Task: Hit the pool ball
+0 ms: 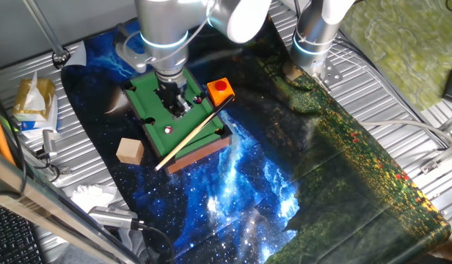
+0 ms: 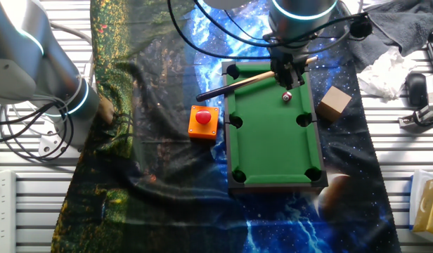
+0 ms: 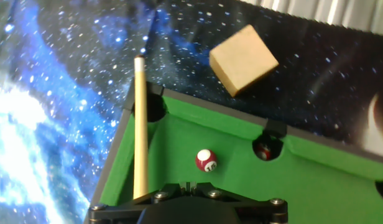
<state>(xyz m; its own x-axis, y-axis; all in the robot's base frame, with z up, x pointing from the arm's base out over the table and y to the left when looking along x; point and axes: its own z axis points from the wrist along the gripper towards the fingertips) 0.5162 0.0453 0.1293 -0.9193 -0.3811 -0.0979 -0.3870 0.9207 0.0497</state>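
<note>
The pool ball [image 3: 207, 160] is small, glossy red with a whitish spot, and lies on the green felt of the mini pool table [image 3: 316, 186]. It also shows in one fixed view [image 1: 168, 130] and in the other fixed view [image 2: 287, 96]. My gripper [image 3: 186, 185] [image 1: 176, 101] [image 2: 287, 76] is shut with nothing showing between its fingers. It hangs well above the felt, a short way behind the ball. A wooden cue stick [image 3: 140, 124] lies along the table's rim beside the gripper. A darker maroon ball [image 3: 263, 151] sits in a side pocket.
A tan wooden cube [image 3: 243, 59] lies on the starry cloth just outside the table [image 1: 129, 151] [image 2: 332, 103]. An orange block with a red button [image 1: 219, 88] [image 2: 204, 121] stands against the table's other long side. A second arm's base [image 1: 314, 37] stands behind.
</note>
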